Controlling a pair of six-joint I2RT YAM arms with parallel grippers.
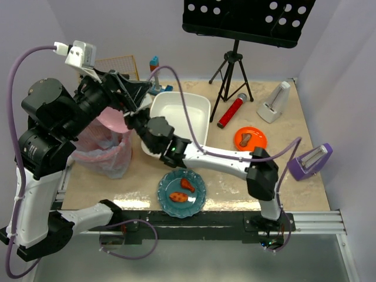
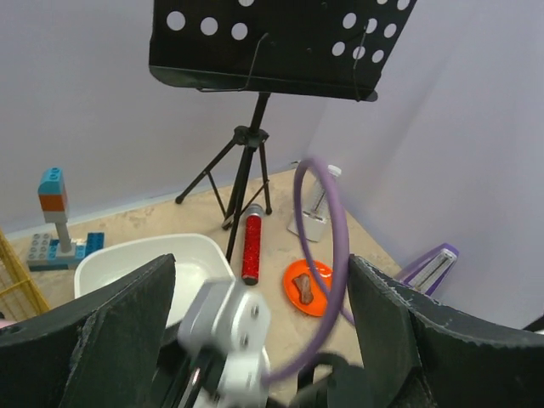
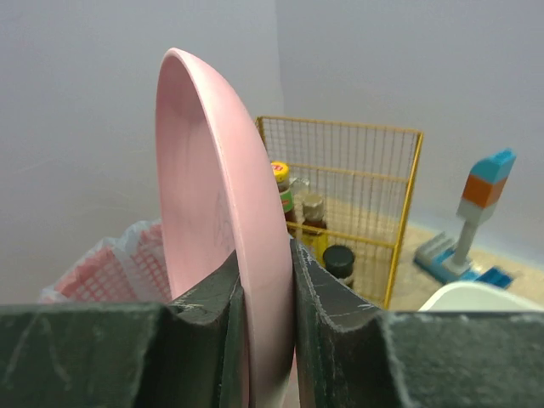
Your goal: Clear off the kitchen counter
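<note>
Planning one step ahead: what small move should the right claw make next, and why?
Probably carry the pink plate right to the white tub: the right claw grips it on edge over the bagged pink basket, and its visible face looks bare.

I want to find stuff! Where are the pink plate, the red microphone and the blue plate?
pink plate point(image 3: 212, 221): right wrist view, middle of its pink face.
red microphone point(image 1: 231, 113): top view, middle of its red handle.
blue plate point(image 1: 195, 205): top view, bare part near the rim, beside the food.
</note>
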